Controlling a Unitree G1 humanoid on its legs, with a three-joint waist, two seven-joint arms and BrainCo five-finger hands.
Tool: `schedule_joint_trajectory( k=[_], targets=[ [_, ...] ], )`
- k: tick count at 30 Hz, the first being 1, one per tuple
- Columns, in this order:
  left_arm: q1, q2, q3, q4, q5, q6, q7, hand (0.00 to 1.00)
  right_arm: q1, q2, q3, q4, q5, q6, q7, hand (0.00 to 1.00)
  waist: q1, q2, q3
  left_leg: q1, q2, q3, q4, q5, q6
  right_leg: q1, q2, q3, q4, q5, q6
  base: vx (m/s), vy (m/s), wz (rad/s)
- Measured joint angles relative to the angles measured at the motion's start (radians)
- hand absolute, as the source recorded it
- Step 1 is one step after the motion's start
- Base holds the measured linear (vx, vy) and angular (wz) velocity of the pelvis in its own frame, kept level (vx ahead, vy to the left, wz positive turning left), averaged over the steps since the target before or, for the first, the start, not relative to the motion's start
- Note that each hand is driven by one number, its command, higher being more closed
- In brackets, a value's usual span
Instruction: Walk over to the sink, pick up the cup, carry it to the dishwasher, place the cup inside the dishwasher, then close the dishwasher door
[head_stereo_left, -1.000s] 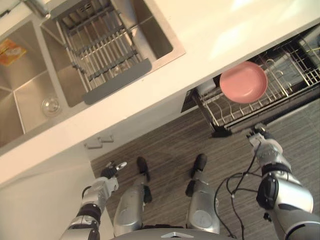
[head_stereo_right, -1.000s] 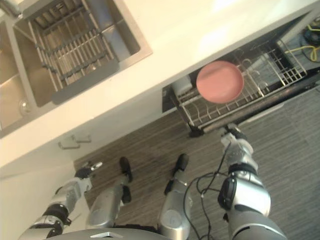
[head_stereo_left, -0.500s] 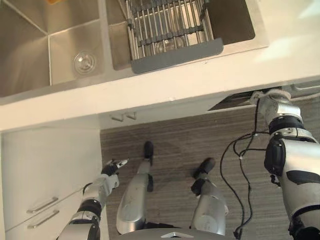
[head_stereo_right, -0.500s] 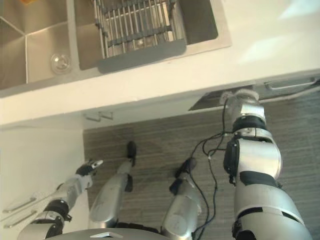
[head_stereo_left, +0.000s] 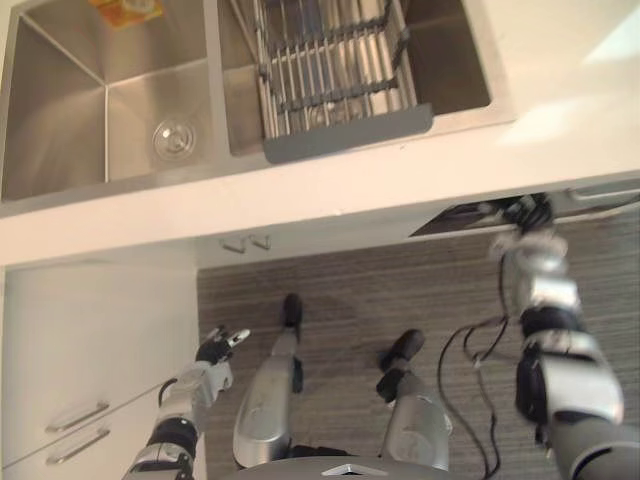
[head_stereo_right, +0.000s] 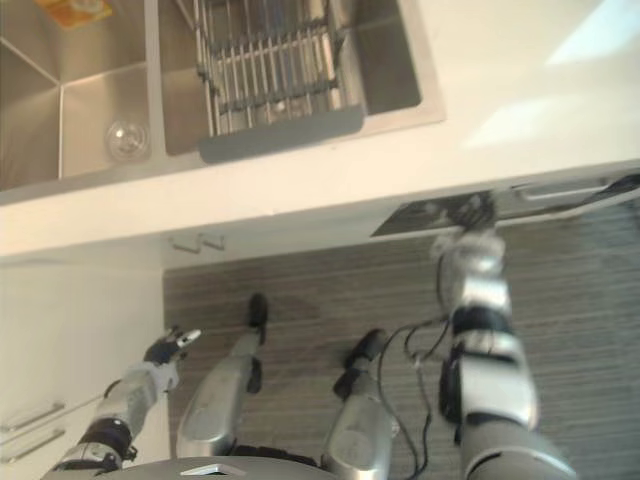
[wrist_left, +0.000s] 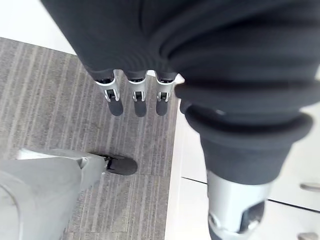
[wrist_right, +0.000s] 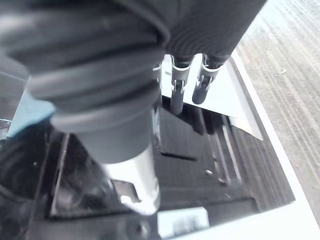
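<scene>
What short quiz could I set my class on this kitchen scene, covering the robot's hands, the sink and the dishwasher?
1. True or false: the right hand is holding something.
2. Multiple choice: the dish rack sits A) in the basin of the sink on the robot's right; B) on the floor; C) on the counter.
3. Fill in: the dishwasher door, which the right hand reaches toward, is almost ____, with a narrow dark gap showing.

Key: 1 false, its fingers are straight and hold nothing; 2 A; 3 shut.
</scene>
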Motion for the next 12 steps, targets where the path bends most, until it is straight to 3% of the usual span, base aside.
schedule_joint_trajectory(
  k=[4,6,10,12],
  targets=[
    [0.061,0.012,0.013,0.011,0.01,-0.002,0.023,0.0,0.286,0.209,-0.049,0.065,-0.003,-0.112,0.008,0.0,-0.023,-0.078,-0.083,0.072,0.004,0.054,-0.005,-0.038,-0.002,0.064,0.015,0.028,-0.05,-0.004,0.01,0.12,-0.016,-0.21],
    [0.1,0.011,0.027,0.038,0.01,-0.019,0.032,0.0,0.378,0.254,-0.068,0.128,-0.017,-0.147,0.015,0.0,-0.034,-0.104,-0.129,0.116,0.005,0.079,-0.005,-0.058,-0.006,0.105,0.024,0.046,-0.086,0.0,0.015,0.12,-0.009,-0.35],
    [0.154,0.003,0.061,0.123,0.028,-0.076,0.045,0.0,0.514,0.284,-0.124,0.239,-0.035,-0.151,0.078,0.0,-0.052,-0.12,-0.196,0.202,0.008,0.111,-0.006,-0.1,-0.018,0.189,0.036,0.07,-0.128,-0.004,0.027,0.12,-0.021,-0.27],
    [0.185,-0.01,0.085,0.15,0.036,-0.107,0.045,0.0,0.56,0.294,-0.153,0.285,-0.061,-0.086,0.112,0.0,-0.058,-0.121,-0.224,0.236,0.011,0.124,-0.006,-0.111,-0.022,0.22,0.04,0.078,-0.138,-0.007,0.031,0.08,-0.009,-0.13]
  ],
)
